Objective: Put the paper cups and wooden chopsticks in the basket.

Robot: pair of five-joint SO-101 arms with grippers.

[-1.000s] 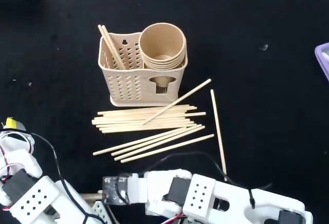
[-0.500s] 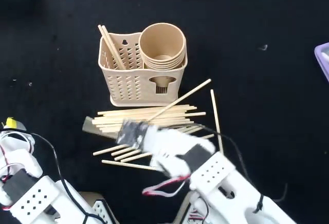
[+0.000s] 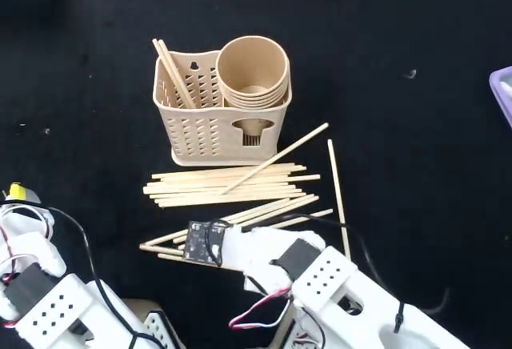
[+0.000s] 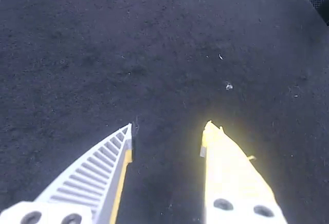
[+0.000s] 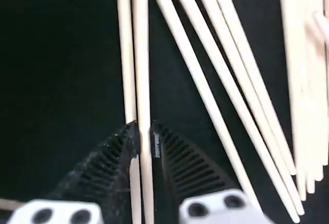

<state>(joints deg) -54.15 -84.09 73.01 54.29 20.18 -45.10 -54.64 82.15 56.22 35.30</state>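
Observation:
A beige basket [image 3: 192, 129] stands at the table's middle, holding a stack of paper cups [image 3: 252, 69] and two wooden chopsticks [image 3: 172, 70]. In front of it lie several loose chopsticks [image 3: 232, 185], with a slanted lower group [image 3: 272, 209] and one single stick [image 3: 338, 197] to the right. My right gripper [image 3: 192, 246] sits low at the left end of that lower group. In the right wrist view this gripper [image 5: 144, 131] is shut on one chopstick [image 5: 138, 54], with a second passing under its left fingertip. My left gripper [image 4: 167, 131] is open over bare black cloth.
The left arm's white body [image 3: 40, 301] sits at the front left corner. A purple object [image 3: 502, 93] pokes in at the right edge. Black cloth [image 3: 416, 165] covers the table to the right and behind the basket.
The right arm swung from the front edge up over the chopstick pile, then drew back to the lower group's left end. A couple of sticks there now lie shifted to the front left.

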